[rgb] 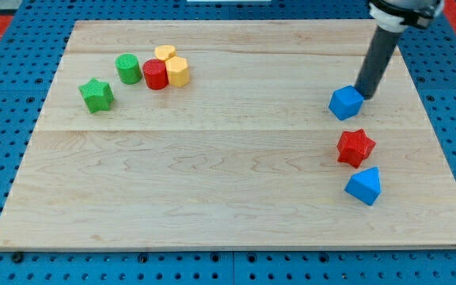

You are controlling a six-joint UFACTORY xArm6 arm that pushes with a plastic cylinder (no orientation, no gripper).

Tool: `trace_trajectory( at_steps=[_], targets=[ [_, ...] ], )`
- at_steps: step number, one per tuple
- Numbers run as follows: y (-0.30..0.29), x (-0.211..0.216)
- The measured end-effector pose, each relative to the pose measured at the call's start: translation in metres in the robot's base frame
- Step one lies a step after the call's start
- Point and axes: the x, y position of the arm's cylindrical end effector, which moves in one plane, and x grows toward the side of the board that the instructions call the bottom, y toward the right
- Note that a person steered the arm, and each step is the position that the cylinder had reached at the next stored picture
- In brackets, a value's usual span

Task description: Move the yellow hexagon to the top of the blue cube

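Observation:
The yellow hexagon [178,71] sits at the view's upper left, touching a red cylinder [155,74] on its left and close below a yellow heart [165,54]. The blue cube [345,103] sits at the view's right. My tip [362,95] is right beside the blue cube, at its upper right edge, far from the yellow hexagon. The dark rod rises from there to the view's top right.
A green cylinder [128,69] and a green star [96,95] lie left of the red cylinder. A red star [355,147] and a blue triangular block [363,186] lie below the blue cube. The wooden board [228,198] rests on a blue perforated table.

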Motion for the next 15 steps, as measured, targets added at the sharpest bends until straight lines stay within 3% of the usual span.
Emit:
trace_trajectory(
  at_steps=[1, 2, 3, 4, 5, 6, 7, 8, 9, 11, 12, 14, 15],
  targets=[
    [-0.023, -0.001],
    [-0.030, 0.033],
    [-0.020, 0.037],
    [-0.130, -0.016],
    [-0.268, -0.010],
    [-0.337, 0.029],
    [-0.365, -0.020],
    [-0.326, -0.049],
    [-0.229, -0.036],
    [-0.089, -0.031],
    [-0.084, -0.063],
    [-0.049, -0.012],
    [-0.127, -0.044]
  ],
)
